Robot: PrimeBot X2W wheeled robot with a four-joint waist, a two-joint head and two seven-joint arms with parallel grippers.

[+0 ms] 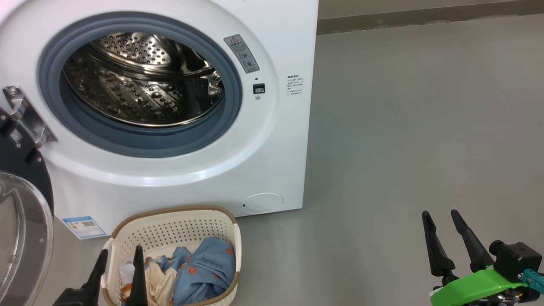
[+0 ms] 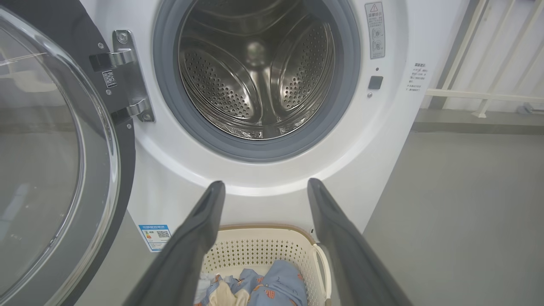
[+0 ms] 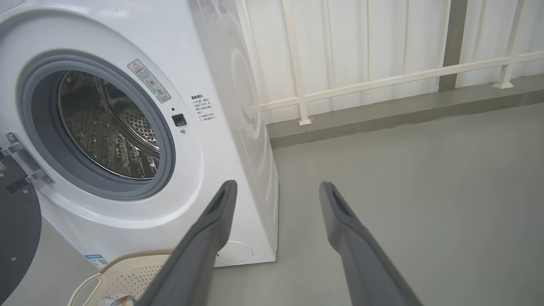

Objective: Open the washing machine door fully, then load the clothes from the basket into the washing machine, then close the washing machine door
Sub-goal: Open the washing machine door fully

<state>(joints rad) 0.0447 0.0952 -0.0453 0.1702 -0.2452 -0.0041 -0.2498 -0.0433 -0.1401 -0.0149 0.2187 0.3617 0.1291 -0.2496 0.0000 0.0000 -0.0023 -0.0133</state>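
Note:
The white washing machine [image 1: 272,51] stands with its black round door [image 1: 23,221] swung wide to the left on its steel hinge; the steel drum [image 1: 140,80] holds nothing. On the floor in front sits the cream basket [image 1: 170,229] with light blue, orange-printed and cream clothes [image 1: 199,267] inside. My left gripper [image 1: 121,255] hovers open at the basket's left near rim, nothing between its fingers. In the left wrist view the open gripper [image 2: 265,187] frames the basket [image 2: 263,250] and clothes [image 2: 276,284]. My right gripper [image 1: 442,216] stands open over bare floor at the lower right.
Grey floor [image 1: 425,127] stretches right of the machine. A white railing [image 3: 382,80] and a low ledge run along the back wall. A round white flap [image 1: 262,202] and a blue label sticker [image 1: 84,226] sit low on the machine's front.

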